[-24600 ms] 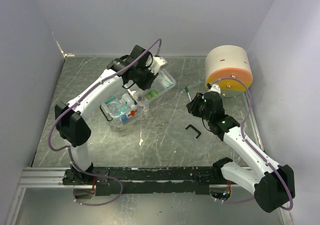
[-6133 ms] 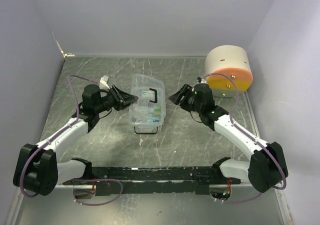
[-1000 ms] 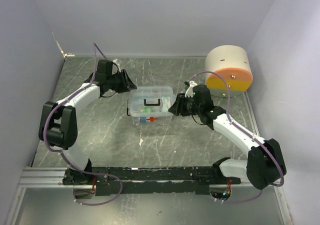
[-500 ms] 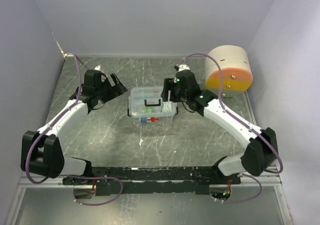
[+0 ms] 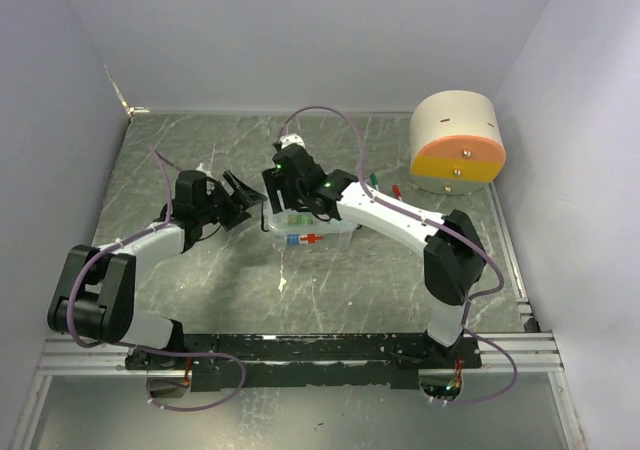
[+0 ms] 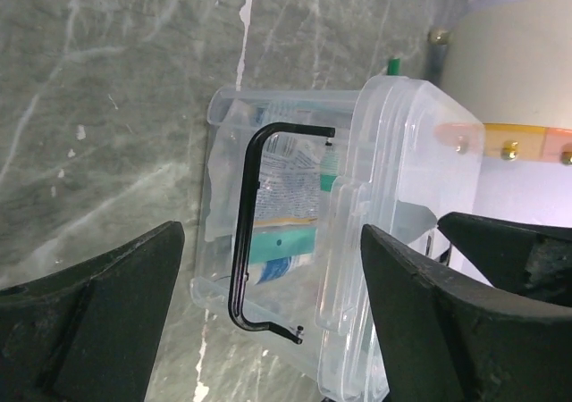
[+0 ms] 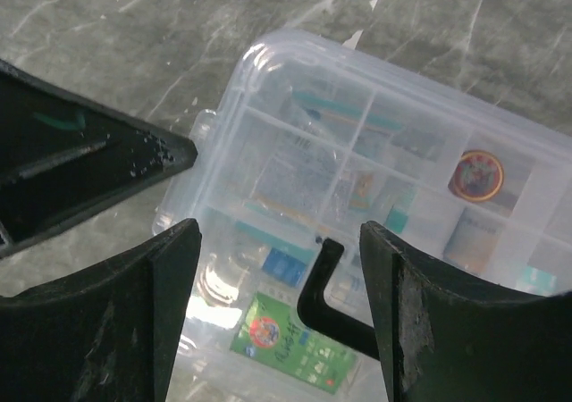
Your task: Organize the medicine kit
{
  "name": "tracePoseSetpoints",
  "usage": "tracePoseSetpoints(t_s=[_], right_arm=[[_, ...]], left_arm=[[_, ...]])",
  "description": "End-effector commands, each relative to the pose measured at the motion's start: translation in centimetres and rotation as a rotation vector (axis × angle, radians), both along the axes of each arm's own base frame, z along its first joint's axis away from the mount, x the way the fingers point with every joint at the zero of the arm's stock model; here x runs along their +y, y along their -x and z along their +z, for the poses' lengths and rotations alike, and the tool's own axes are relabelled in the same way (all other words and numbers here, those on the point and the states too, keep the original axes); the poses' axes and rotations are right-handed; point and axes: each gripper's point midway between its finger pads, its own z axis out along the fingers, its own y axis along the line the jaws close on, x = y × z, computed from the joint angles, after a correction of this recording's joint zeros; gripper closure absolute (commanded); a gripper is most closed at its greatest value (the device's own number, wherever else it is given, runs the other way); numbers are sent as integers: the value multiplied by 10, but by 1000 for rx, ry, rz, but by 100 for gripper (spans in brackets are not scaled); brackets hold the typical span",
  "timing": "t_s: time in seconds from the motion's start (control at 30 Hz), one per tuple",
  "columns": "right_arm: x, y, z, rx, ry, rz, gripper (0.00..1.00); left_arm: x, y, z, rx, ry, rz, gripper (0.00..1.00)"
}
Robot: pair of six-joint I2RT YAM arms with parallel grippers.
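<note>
The medicine kit (image 5: 312, 232) is a clear plastic box with its lid down, lying on the table at mid-left. Packets and small containers show through the lid (image 7: 375, 161). Its black wire handle (image 6: 246, 232) lies against the lid. My left gripper (image 5: 248, 196) sits just left of the kit, open, with the box (image 6: 393, 196) ahead of its fingers and nothing between them. My right gripper (image 5: 285, 205) hovers over the kit's left end, open, with the handle (image 7: 332, 305) below the gap between its fingers and not gripped.
A beige drum with an orange band (image 5: 457, 145) stands at the back right. A small green-tipped item (image 5: 373, 180) and a red one (image 5: 397, 192) lie on the table right of the kit. The two grippers are close together at the kit's left end.
My right arm has swung left across the kit to its left end. The left gripper has dropped back toward the near left. Both grippers have opened wider. The kit has been closed, straightened and shifted right.
</note>
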Motion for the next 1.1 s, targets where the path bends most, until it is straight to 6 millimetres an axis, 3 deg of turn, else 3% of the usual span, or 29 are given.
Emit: tracePoseSetpoints(t_s=[0.0, 0.13, 0.3, 0.47, 0.63, 0.77, 1.07], right_arm=[[-5, -3, -12, -10, 106, -33, 28], [-10, 2, -29, 16, 155, -35, 35], [-14, 9, -40, 44, 162, -25, 45], [-12, 13, -42, 55, 131, -22, 46], [-9, 15, -42, 61, 114, -15, 47], [-10, 15, -41, 59, 112, -18, 47], [-10, 16, -39, 59, 101, -21, 47]], left_arm=[[-22, 1, 21, -65, 189, -41, 8], [-21, 7, 28, -101, 311, 4, 0], [-27, 11, 34, -77, 358, -26, 0], [-28, 12, 36, -46, 384, -1, 0], [-33, 17, 40, -27, 542, 2, 0], [-32, 19, 28, 9, 561, 27, 1], [-14, 24, 2, 56, 405, 109, 1]])
